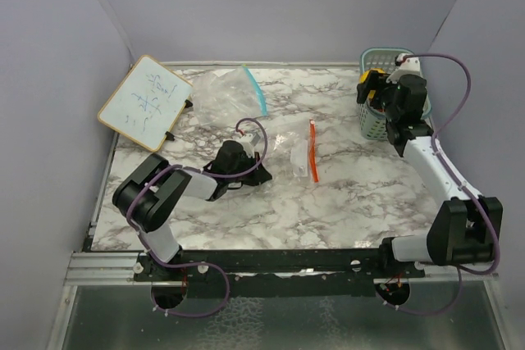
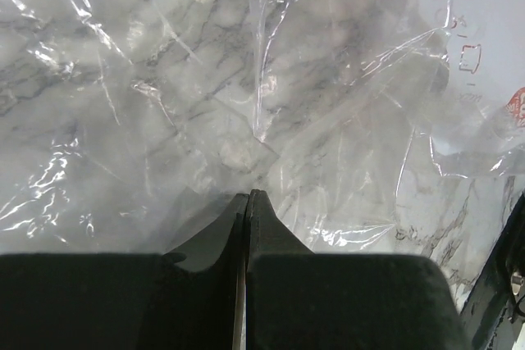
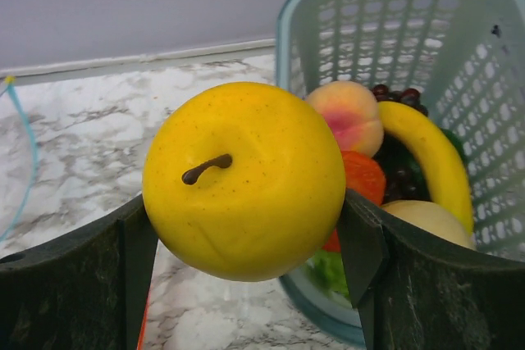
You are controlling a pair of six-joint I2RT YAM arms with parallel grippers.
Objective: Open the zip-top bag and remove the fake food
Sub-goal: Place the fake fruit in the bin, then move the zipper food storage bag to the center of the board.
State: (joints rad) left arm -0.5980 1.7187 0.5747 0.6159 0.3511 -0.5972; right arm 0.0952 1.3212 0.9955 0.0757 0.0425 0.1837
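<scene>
On the marble table (image 1: 353,202), the blue-zip bag (image 1: 225,92) lay back-left, flat, with nothing visible in it. The teal basket (image 1: 371,125) stood back-right, already holding a banana (image 3: 426,149), peach (image 3: 349,116), grapes (image 3: 394,96) and tomato (image 3: 365,178). The orange-zip bag (image 1: 302,153) lay mid-table, crumpled and looking emptied, its zip strip running roughly front-to-back.

The right gripper (image 3: 250,219) pinched the yellow fruit (image 3: 246,182) across its middle, jaws wide around it, stem facing the wrist camera. Key relation: the fruit hung at the basket's left rim, not clearly inside, and the opening lay ahead and to the right of the claw. My read: shift a little right over the rim, then release. The risk is clipping the rim or the fruit rolling off the pile.

The left gripper (image 2: 248,198) sat pressed together, low at the orange-zip bag's left edge, with film bunched just ahead of the tips. Couldn't tell if any film was caught between them. It was well apart from the basket, so the right arm was the nearer one.
</scene>
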